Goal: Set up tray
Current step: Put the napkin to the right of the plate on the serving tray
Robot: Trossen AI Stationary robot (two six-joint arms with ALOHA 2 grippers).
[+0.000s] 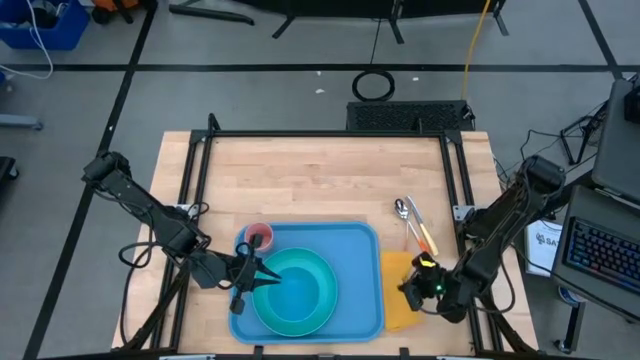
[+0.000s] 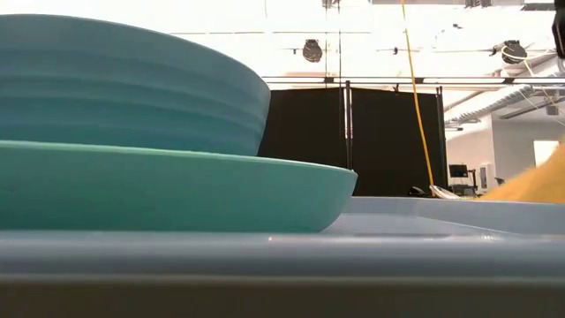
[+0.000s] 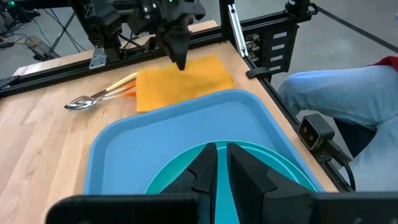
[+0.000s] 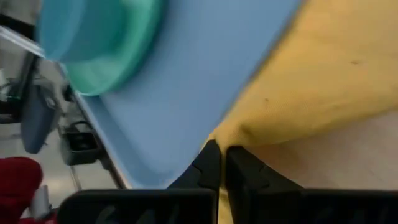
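Observation:
The blue tray [image 1: 355, 240] lies at the table's near middle. On it a teal plate [image 2: 177, 190] carries a blue-green bowl [image 2: 124, 79]. A pink cup [image 1: 259, 237] stands at the tray's far left corner. A yellow napkin [image 1: 398, 300] lies on the wood along the tray's right side. My right gripper [image 1: 412, 290] is shut on it. My left gripper [image 1: 270, 277] hovers over the plate's left side, its fingers [image 3: 205, 168] close together with only a slit between them, touching nothing. My right gripper pinches the napkin's right edge [image 4: 236, 134], about midway along it, between its two fingers. The fingers slant down from the table's right side. The pinched part is drawn up into a ridge; the rest of the napkin [image 3: 186, 87] lies on the wood beside the tray. One layer or several, I cannot tell.
A spoon [image 1: 401, 208] and utensils with orange handles [image 1: 422, 235] lie on the wood beyond the napkin. Black frame rails [image 1: 330, 133] run round the table. A person's leg in jeans [image 3: 336, 93] is close to the table's near edge.

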